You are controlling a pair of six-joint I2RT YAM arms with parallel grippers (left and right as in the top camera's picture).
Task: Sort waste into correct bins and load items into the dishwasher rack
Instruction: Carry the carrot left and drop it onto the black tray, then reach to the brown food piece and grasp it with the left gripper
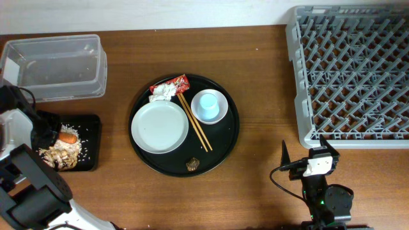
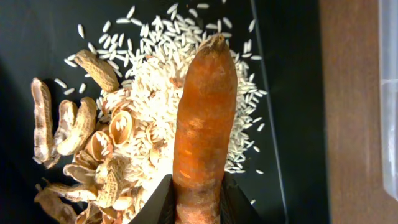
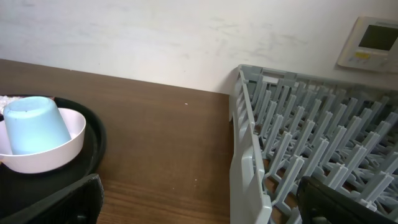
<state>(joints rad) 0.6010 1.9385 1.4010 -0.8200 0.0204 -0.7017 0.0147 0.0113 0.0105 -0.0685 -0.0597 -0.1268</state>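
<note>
My left gripper point(image 2: 198, 202) is shut on the thick end of an orange carrot point(image 2: 204, 118). The carrot lies over pale rice scraps point(image 2: 155, 93) in the flat black tray point(image 1: 89, 128), with the clear box point(image 1: 57, 67) behind it. On the round black tray point(image 1: 184, 124) are the pale dish point(image 1: 160, 126), blue cup point(image 1: 209, 107), chopsticks point(image 1: 193, 121), red wrapper point(image 1: 176, 84), white tissue point(image 1: 163, 92) and a dark lump point(image 1: 192, 165). My right gripper point(image 3: 199, 205) stands open over bare table beside the grey rack point(image 1: 351, 73).
Peanut shells point(image 2: 81, 137) are heaped beside the rice in the flat tray. The rack's near wall point(image 3: 249, 168) rises right of the middle in my right gripper's gap. Bare wood lies between the round tray and the rack. A white wall runs behind the table.
</note>
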